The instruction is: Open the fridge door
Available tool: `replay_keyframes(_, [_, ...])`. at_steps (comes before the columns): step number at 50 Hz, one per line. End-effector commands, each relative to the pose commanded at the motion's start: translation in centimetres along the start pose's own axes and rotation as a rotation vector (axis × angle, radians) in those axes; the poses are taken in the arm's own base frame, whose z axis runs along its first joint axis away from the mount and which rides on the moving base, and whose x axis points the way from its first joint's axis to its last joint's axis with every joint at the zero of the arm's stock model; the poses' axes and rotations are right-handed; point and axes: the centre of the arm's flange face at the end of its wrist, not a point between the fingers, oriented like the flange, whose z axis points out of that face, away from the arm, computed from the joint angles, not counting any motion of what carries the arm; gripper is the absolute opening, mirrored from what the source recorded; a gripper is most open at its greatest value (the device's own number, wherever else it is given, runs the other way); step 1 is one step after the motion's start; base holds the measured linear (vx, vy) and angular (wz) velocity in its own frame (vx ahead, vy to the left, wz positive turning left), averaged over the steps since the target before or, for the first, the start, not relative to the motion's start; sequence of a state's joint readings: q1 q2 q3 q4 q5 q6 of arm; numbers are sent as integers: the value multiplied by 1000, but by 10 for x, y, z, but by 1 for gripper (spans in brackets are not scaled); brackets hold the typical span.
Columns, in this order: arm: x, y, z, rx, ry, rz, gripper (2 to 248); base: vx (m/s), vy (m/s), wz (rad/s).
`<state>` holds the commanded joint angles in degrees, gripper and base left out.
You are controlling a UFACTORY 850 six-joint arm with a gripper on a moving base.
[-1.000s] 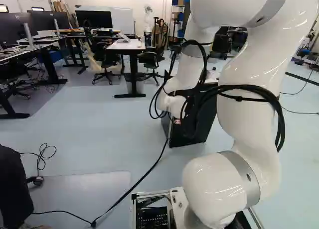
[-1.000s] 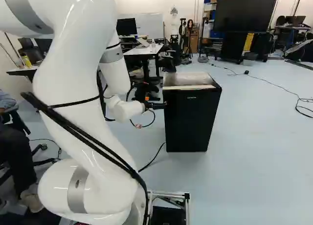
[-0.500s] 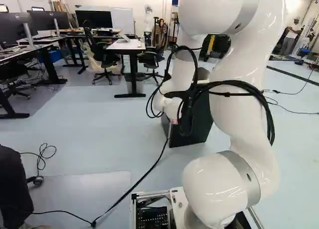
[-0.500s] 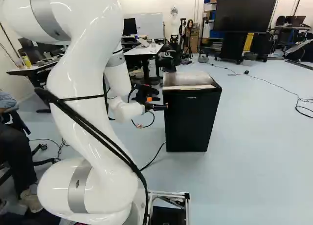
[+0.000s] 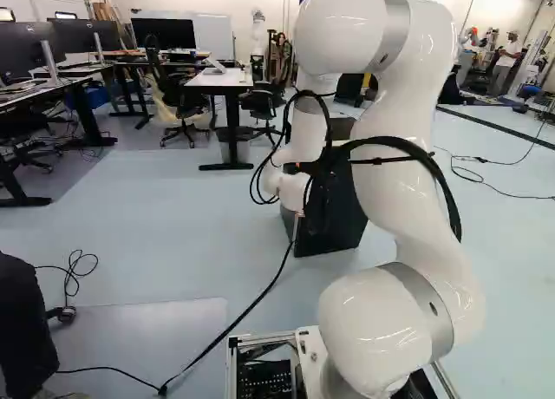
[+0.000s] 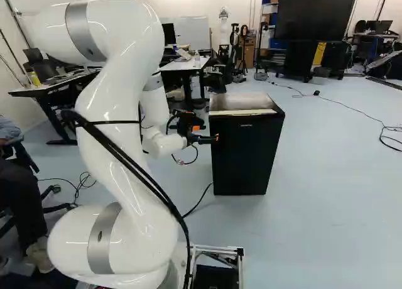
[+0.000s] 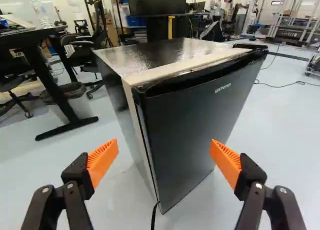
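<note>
The fridge (image 6: 248, 144) stands on the floor, approx. 1 o'clock from the base, and has not shifted in the last sec. Its door (image 7: 200, 115) still looks closed, so the task itself shows no progress yet.

W/ 12 o'clock as straight ahead of the jaws (image 7: 165, 144), the handle recess (image 7: 197, 79) runs along the door top at 12. The hinge cover (image 7: 252, 46) is at 1 o'clock, so I judge the free edge is the one near 11. The jaws are wide, w/ nothing b/w them, and I see no contact w/ the door.

What changes is mainly the arm (image 6: 119, 75): its elbow goes toward 4 o'clock in the right base view and toward 8 in the left one, while the jaws shift only a little. The base has not moved. I think this is still the approach, a re-posing before the pull.

Next, probably, the jaws must come to the free edge near the recess. Risk: a pad may slip on the smooth front, or push the whole fridge. Further out, a black cable (image 7: 154, 215) lies at 6 o'clock of the door's near corner, and a chair (image 7: 82, 55) is at 11.
</note>
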<state>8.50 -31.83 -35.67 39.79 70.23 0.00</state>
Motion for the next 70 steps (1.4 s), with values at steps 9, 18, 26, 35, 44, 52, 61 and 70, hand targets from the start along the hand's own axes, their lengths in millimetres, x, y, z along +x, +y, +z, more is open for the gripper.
replay_keyframes(9, [-8, -4, 9, -40, 20, 6, 247, 0, 0, 0])
replay_keyframes(18, [-15, -7, 18, -80, 41, 11, 247, 0, 0, 0])
replay_keyframes(26, [-17, -10, 23, -112, 67, 21, 247, 0, 0, 0])
replay_keyframes(35, [-16, -14, 26, -145, 99, 33, 247, 0, 0, 0])
replay_keyframes(44, [-14, -18, 27, -177, 132, 46, 247, 0, 0, 0])
replay_keyframes(52, [-13, -22, 28, -200, 154, 55, 247, 0, 0, 0])
replay_keyframes(61, [-14, -30, 28, -195, 162, 59, 247, 0, 0, 0])
replay_keyframes(70, [-15, -39, 28, -181, 165, 61, 247, 0, 0, 0])
